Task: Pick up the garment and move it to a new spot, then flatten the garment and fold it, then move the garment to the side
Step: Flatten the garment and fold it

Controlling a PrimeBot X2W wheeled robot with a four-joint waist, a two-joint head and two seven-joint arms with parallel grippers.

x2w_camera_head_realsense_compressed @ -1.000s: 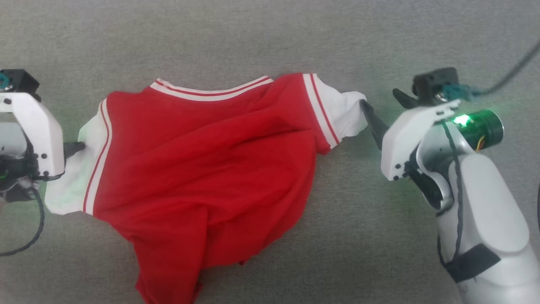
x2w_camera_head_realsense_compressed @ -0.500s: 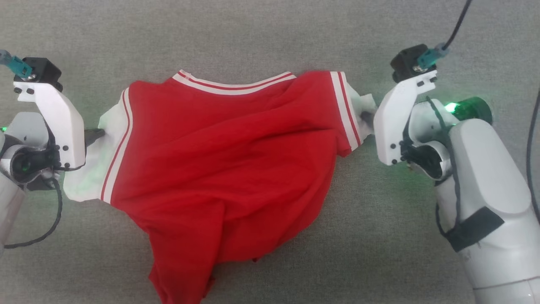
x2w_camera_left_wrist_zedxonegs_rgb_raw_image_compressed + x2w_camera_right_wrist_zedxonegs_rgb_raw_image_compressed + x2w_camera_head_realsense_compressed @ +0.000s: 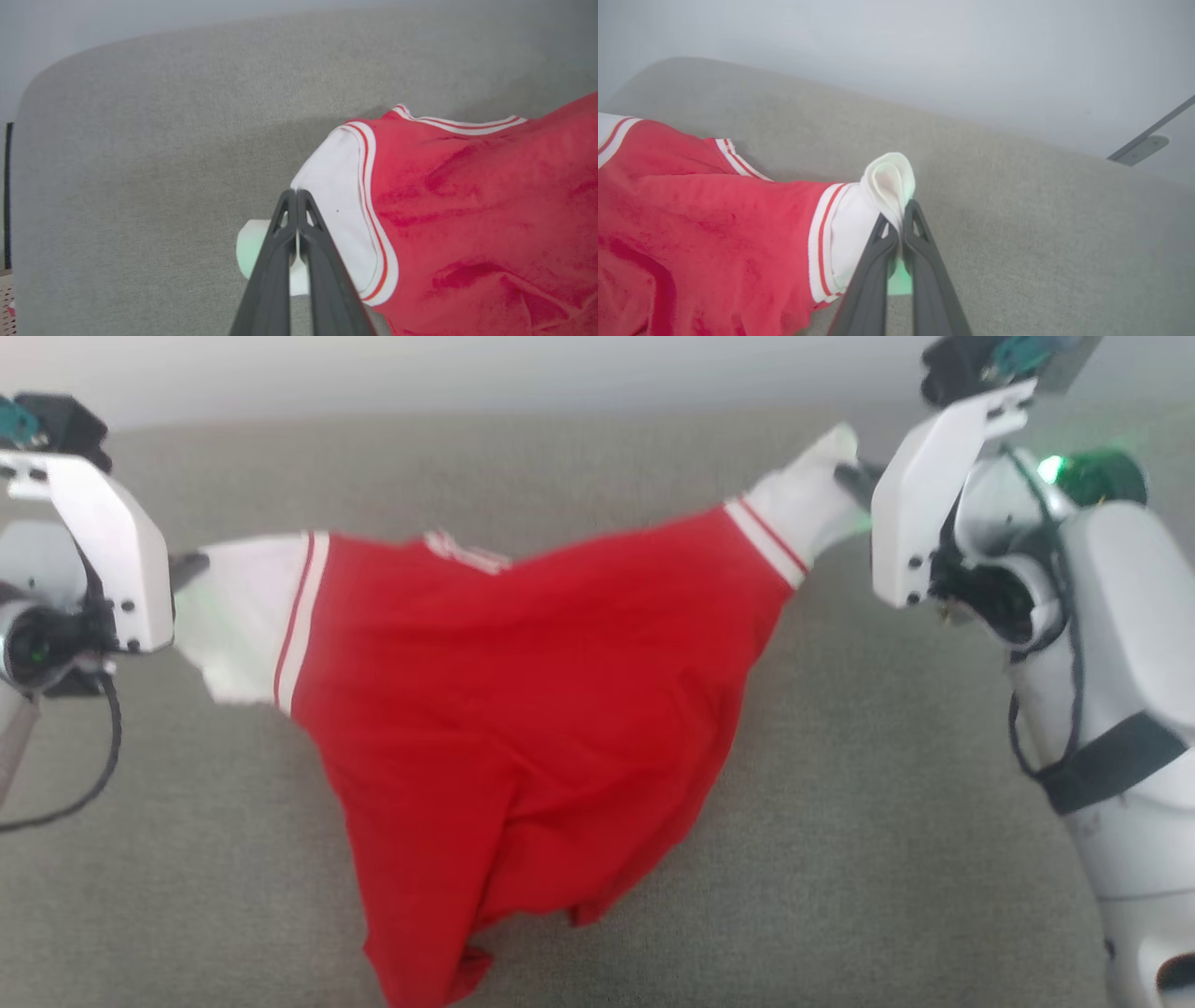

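The garment, a bright red shirt with white striped sleeve ends, hangs stretched between my two grippers, its body sagging to a point low in the head view. My left gripper is shut on the white sleeve end at the left. In the left wrist view the left gripper pinches that sleeve of the garment. My right gripper is shut on the other white sleeve end, held higher at the upper right. The right wrist view shows the right gripper with bunched white fabric of the garment between its jaws.
A grey fabric surface spreads under the garment, with its far edge against a pale wall. A dark cable loops below my left wrist. A grey bracket is fixed to the wall.
My right gripper has shut on the right sleeve end. Both arms have risen with the garment, now stretched and hanging between them. The head camera has tilted up, so the wall shows.
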